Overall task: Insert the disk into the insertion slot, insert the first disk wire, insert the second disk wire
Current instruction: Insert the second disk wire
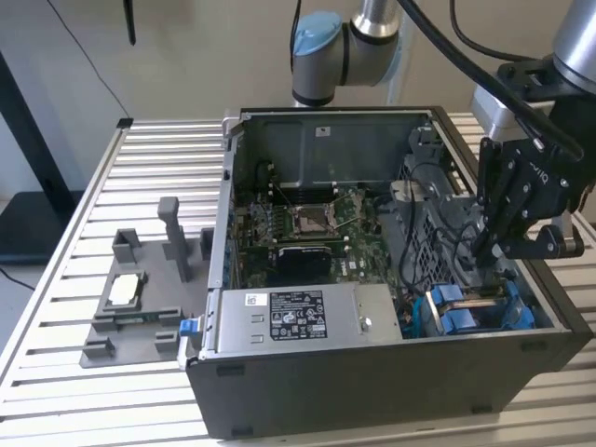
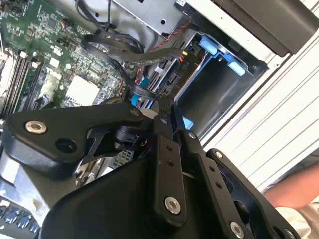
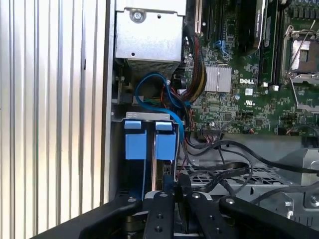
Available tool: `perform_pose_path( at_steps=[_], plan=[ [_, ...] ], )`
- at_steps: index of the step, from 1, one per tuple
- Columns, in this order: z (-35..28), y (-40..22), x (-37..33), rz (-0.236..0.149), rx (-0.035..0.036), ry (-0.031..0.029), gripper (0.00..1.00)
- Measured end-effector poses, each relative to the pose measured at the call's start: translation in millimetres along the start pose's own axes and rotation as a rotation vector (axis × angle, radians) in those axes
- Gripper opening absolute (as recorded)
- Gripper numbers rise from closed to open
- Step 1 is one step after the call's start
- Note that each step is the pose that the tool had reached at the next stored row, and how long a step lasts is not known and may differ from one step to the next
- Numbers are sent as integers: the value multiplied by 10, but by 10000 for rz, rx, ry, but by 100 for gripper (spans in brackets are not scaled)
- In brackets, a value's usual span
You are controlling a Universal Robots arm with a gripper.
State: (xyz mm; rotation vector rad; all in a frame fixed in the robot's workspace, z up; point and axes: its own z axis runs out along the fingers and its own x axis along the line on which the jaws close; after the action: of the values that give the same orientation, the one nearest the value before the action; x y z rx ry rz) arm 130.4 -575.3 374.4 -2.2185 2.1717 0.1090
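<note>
The disk [image 1: 461, 321] sits in its blue carrier inside the computer case [image 1: 372, 391], in the corner bay beside the power-supply box [image 1: 289, 321]. Just above it hangs the gripper [image 1: 486, 250], fingers [image 3: 160, 206] clenched together among black wires [image 2: 114, 52].

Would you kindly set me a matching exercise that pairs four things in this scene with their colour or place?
Things:
1. power-supply box
2. disk carrier
3. gripper
4. grey fixture

Descriptions:
A. blue, in the corner of the case at the exterior view's right
B. outside the case, on the slatted table
C. silver with a label, along the case's near wall
D. black, over the case at the exterior view's right

Pairs: 1-C; 2-A; 3-D; 4-B
</note>
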Motion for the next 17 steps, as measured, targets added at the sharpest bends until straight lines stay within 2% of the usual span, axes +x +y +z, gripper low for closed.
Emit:
perform_pose_path(
  at_steps=[4,5,8,12,17],
  plan=[
    [33,-72,4,18,-258,-8,16],
    [46,-85,5,22,-300,-8,16],
    [94,-103,9,26,-353,-10,16],
    [149,-117,14,35,-464,-10,16],
    [235,-131,21,37,-485,-12,16]
  ],
)
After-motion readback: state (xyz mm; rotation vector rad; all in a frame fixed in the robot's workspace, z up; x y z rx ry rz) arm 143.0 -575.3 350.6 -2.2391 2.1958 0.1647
